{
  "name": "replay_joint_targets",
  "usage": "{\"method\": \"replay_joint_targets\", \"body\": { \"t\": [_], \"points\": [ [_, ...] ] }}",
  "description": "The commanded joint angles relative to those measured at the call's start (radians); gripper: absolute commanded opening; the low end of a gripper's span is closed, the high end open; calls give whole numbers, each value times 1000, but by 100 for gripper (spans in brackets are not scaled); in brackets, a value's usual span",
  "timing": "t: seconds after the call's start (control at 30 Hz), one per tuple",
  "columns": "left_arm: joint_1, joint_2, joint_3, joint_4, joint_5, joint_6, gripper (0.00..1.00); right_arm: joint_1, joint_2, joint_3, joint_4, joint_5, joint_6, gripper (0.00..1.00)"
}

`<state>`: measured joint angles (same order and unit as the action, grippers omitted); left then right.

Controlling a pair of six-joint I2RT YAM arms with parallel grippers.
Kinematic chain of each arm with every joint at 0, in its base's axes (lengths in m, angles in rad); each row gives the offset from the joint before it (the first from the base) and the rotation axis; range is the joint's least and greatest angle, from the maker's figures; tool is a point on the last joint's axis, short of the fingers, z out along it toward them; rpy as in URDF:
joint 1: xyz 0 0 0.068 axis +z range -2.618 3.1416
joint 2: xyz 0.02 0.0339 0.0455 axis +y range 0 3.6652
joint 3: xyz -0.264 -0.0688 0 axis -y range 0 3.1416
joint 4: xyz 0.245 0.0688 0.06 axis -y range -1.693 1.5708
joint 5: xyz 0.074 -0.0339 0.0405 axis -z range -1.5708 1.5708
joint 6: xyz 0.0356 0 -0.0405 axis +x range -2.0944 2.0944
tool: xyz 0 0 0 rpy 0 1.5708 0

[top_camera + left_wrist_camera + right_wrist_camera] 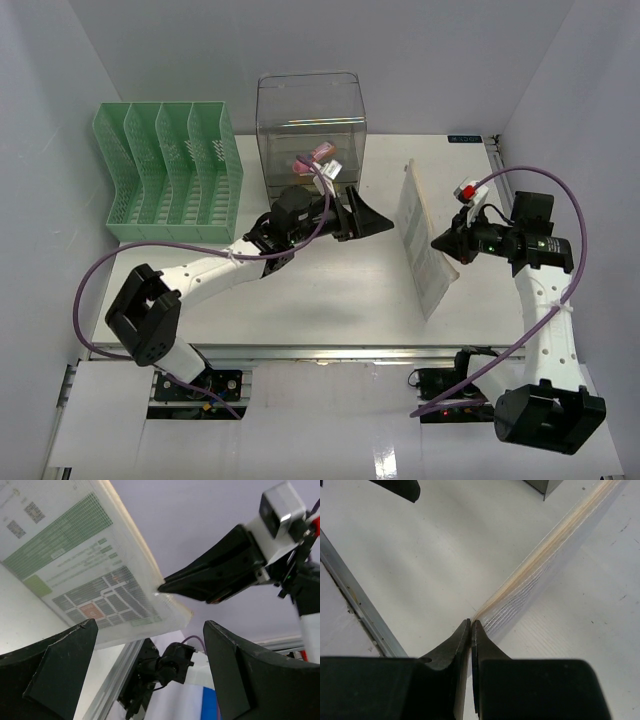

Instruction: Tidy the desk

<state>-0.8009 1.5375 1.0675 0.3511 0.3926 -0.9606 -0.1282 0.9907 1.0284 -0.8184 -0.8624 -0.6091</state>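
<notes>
Pale walls box in the desk (330, 300), a white tabletop that fills the middle of the overhead view, with its aluminium rail (320, 352) along the near edge at six o'clock. At ten o'clock we see a green file rack (170, 170) and at twelve a clear bin (310, 125) with pinkish items inside. Toward three o'clock a document sleeve (422, 240) stands on edge, tilted, its lower edge apparently on the desk. The right gripper (470, 630) is clenched on the upper long edge of that sleeve, with only the fingertips biting the thin edge. The left gripper (365, 215) faces the sleeve from nine o'clock, its fingers (55, 675) spread wide, grasping nothing and apart from the sheet. We judge that a handover, or a joint carry toward the rack, is in hand. So small an edge pinch could let the limp sleeve sag, twist or slip out. If the left jaws close off-centre, or push before closing, they may bend the sheets or knock the sleeve flat.
</notes>
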Motion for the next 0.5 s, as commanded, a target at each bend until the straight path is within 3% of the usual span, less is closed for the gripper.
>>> {"method": "replay_joint_targets", "body": {
  "t": [0.0,0.3,0.47],
  "points": [
    [-1,82,110,-231,-19,-96,98,75,-42,-59,112,59,34,8],
    [-1,210,293,-346,-14,-121,98,295,-72,-105,184,162,116,8],
    [-1,222,311,-391,-18,-121,98,427,-69,-137,248,226,186,8]
  ]
}}
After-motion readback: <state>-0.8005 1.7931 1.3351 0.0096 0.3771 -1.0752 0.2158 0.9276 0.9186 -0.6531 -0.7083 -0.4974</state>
